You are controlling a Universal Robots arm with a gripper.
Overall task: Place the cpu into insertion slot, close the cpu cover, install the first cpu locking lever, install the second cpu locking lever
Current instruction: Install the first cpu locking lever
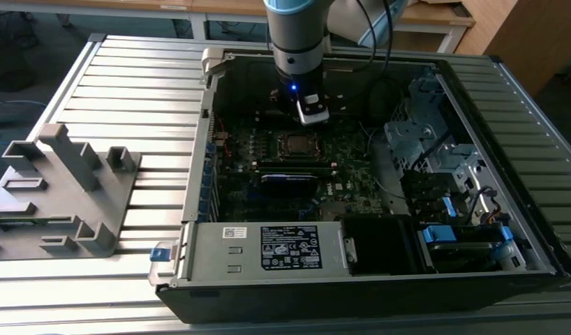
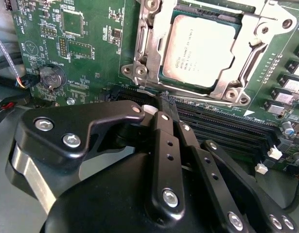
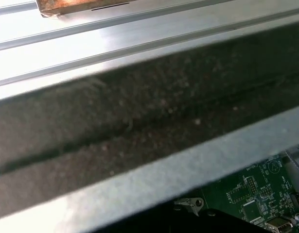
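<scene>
Cpu cover [image 2: 151, 48], upper right over cpu [image 2: 198, 48], is judged thin, stiff, pressable at its rim; tool [image 2: 166, 103] is closed, empty.

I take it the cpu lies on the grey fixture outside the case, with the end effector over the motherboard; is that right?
Not quite: the second wrist view shows the cpu on the motherboard, framed by the cover. The end effector is indeed over that board.
</scene>
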